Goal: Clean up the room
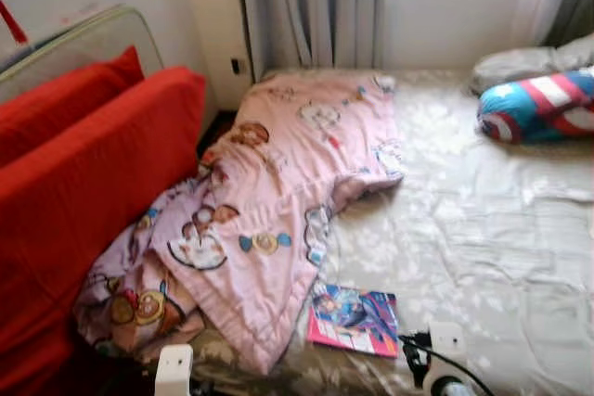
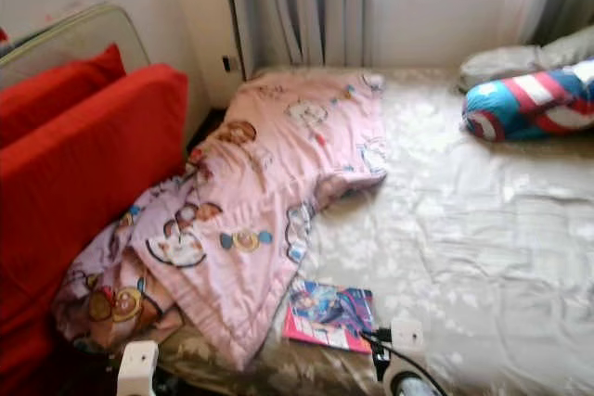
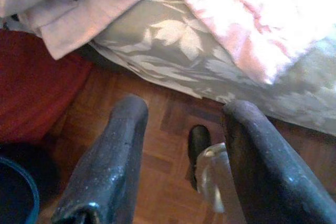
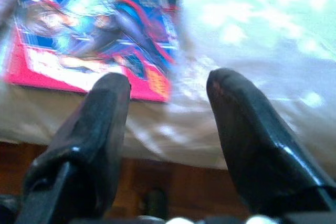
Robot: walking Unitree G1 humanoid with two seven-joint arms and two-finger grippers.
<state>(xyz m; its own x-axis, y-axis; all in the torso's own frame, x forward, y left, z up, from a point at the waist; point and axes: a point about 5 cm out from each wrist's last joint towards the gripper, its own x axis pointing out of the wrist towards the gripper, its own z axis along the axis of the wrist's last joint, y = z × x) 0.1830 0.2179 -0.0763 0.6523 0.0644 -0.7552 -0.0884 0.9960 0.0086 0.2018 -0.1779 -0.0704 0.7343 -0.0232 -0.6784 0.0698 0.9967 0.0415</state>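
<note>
A pink cartoon-print blanket (image 1: 278, 201) lies crumpled across the left half of the bed (image 1: 483, 229) and spills toward the floor. A pink and blue comic book (image 1: 355, 319) lies flat near the bed's front edge. My right gripper (image 4: 169, 85) hovers open just short of that book (image 4: 94, 35), over the mattress edge. My left gripper (image 3: 184, 114) is open and empty above the wooden floor, beside the bed's edge and the hanging blanket (image 3: 84, 9). The wrists show at the bottom of the head views.
A red sofa (image 1: 83, 192) with a cushion stands close on the left. A blue, red and white bolster (image 1: 543, 104) and a grey pillow (image 1: 520, 64) lie at the bed's far right. Curtains (image 1: 311, 6) hang behind. A dark blue container rim (image 3: 16, 192) sits on the floor.
</note>
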